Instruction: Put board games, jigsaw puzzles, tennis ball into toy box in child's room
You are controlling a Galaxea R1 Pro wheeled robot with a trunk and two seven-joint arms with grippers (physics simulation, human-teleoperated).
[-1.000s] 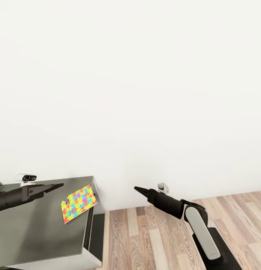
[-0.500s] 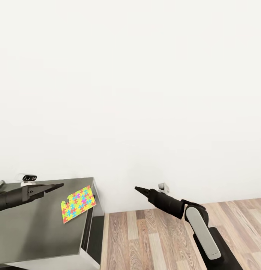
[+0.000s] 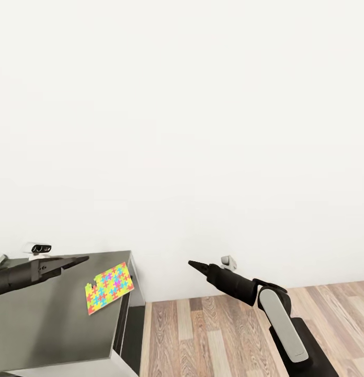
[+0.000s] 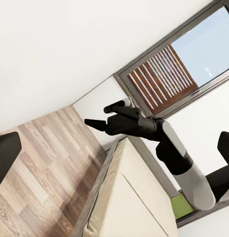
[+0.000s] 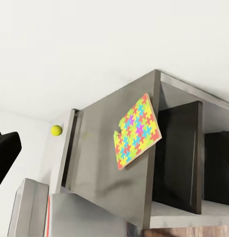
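Jigsaw puzzle apparently overhangs table edge

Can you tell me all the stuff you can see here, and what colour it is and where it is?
jigsaw puzzle: one, yellow, blue, green and pink, lying flat near the right end of the table
table: one, glossy grey top, at the lower left of the head view, against the wall
tennis ball: one, yellow-green, at the table's far side in the right wrist view; too small to tell what it rests on
wall: white, behind the table
floor: wood planks, right of the table
window: one, dark frame, in the left wrist view
left gripper: one, black, above the table, left of the puzzle
right gripper: one, black, above the floor
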